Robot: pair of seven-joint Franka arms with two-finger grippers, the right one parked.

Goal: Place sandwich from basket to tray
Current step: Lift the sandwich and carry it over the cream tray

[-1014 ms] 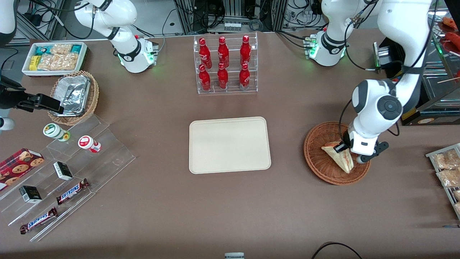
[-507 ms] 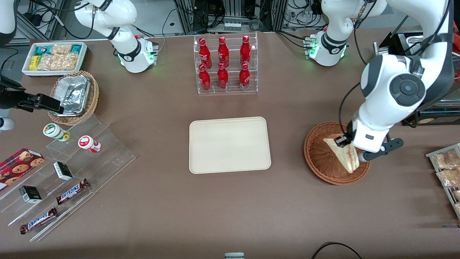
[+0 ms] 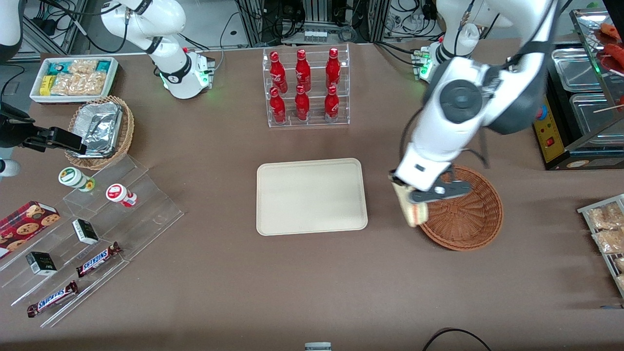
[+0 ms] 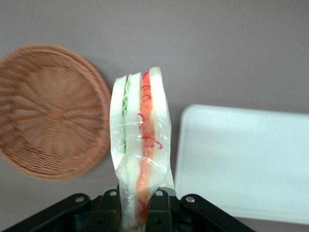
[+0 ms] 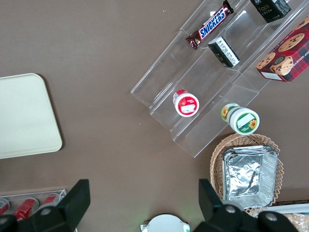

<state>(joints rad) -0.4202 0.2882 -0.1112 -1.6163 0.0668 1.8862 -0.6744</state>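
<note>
Gripper [image 3: 413, 195] hangs above the table between the basket [image 3: 468, 219] and the tray [image 3: 312, 196], just over the basket's rim on the tray's side. Its fingers are clamped on the sandwich [image 3: 412, 210], which dangles point down, clear of the basket. The wrist view shows the sandwich [image 4: 140, 145] pinched at one end, its red and green filling edge facing the camera, with the basket [image 4: 48, 111] on one side and the tray [image 4: 246, 159] on the other. Nothing lies in the basket or on the tray.
</note>
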